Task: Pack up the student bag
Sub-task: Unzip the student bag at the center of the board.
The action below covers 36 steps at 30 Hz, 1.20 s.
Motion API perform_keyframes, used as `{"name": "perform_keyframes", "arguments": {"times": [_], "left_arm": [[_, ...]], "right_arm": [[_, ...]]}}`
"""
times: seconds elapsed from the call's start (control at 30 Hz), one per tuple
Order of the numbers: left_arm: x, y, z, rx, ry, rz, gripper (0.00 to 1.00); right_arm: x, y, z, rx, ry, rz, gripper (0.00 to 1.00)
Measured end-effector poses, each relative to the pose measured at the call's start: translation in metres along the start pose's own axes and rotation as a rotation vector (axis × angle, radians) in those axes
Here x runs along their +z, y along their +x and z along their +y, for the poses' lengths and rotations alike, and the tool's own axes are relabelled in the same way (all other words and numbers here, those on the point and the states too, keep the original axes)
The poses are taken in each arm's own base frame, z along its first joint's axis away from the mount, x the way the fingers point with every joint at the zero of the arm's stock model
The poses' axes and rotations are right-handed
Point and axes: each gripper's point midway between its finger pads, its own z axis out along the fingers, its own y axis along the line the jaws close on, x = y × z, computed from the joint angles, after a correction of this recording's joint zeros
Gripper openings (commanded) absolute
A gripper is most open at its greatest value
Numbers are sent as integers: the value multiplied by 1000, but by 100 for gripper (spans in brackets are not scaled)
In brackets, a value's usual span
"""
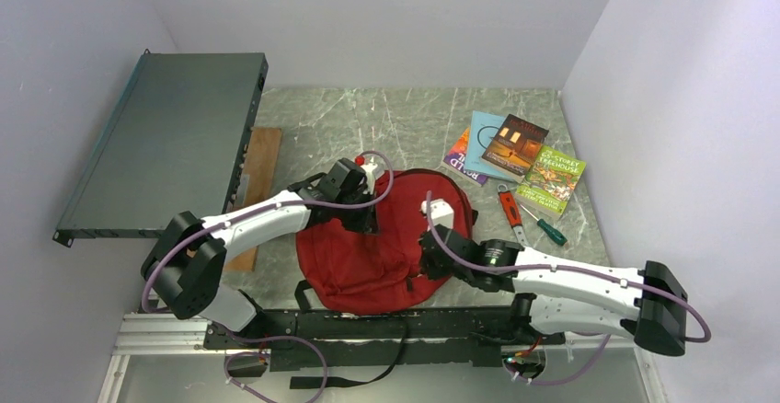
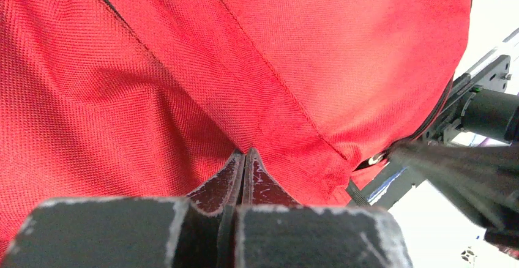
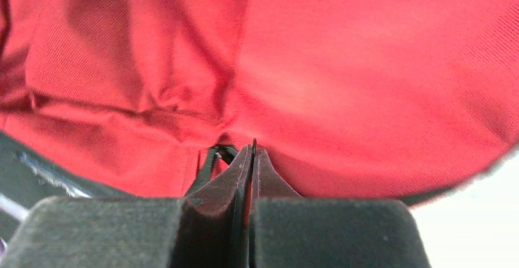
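Note:
The student bag (image 1: pixel 386 251), a red fabric backpack, lies flat in the middle of the table near the arm bases. My left gripper (image 1: pixel 366 205) is at the middle of the bag. In the left wrist view its jaws are closed on a pinch of the red fabric (image 2: pixel 183 66), with the gripper (image 2: pixel 245 153) at a seam. My right gripper (image 1: pixel 430 256) is at the bag's right side. In the right wrist view it (image 3: pixel 252 148) is shut on a thin black tab by the zipper, with red bag fabric (image 3: pixel 367 66) filling the view.
Several books (image 1: pixel 515 150) lie fanned at the back right. A red-handled tool (image 1: pixel 510 208) and a green-handled screwdriver (image 1: pixel 550 230) lie next to them. A grey metal rack unit (image 1: pixel 166 141) and a wooden board (image 1: pixel 262 168) are at the left. Black straps (image 1: pixel 308 293) trail off the bag's near edge.

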Motion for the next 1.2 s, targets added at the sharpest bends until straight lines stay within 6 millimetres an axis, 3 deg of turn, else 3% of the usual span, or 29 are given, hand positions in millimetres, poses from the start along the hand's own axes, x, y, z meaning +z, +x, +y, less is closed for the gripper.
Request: {"name": "perform_keyframes", "arguments": {"times": [0.13, 0.23, 0.33, 0.37, 0.4, 0.47, 0.53, 0.6, 0.8, 0.9, 0.97, 1.07, 1.2], "left_arm": [[-3, -1, 5, 11, -23, -9, 0], [-5, -4, 8, 16, -37, -21, 0], [-7, -5, 8, 19, -39, -29, 0], [-8, -6, 7, 20, -35, -30, 5], [-9, -6, 6, 22, -31, -33, 16], [-13, -7, 2, 37, -11, -48, 47], [-23, -8, -4, 63, 15, -75, 72], [-36, -11, -19, 109, 49, -122, 81], [-63, -6, -104, 360, 227, -249, 76], [-56, 5, -130, 432, 295, -248, 61], [-42, 9, -135, 443, 304, -234, 54], [-9, 21, -126, 442, 261, -164, 58], [20, 35, -113, 437, 203, -92, 59]], "right_arm": [[-9, -8, -39, 200, 165, -51, 0], [-29, -13, -75, 380, 299, -136, 0], [-52, -36, -81, 449, 249, -282, 0], [-56, -43, -79, 450, 206, -325, 0], [-59, -52, -73, 444, 141, -378, 0], [-61, -61, -65, 419, 63, -432, 0], [-57, -63, -59, 384, 34, -431, 0], [-49, -61, -52, 348, 24, -403, 0], [-35, -58, -37, 300, -15, -348, 0], [-37, -62, -35, 306, -30, -359, 0], [-38, -63, -34, 313, -34, -365, 0], [-41, -63, -35, 326, -38, -372, 0], [-42, -64, -36, 346, -36, -379, 0]]}}
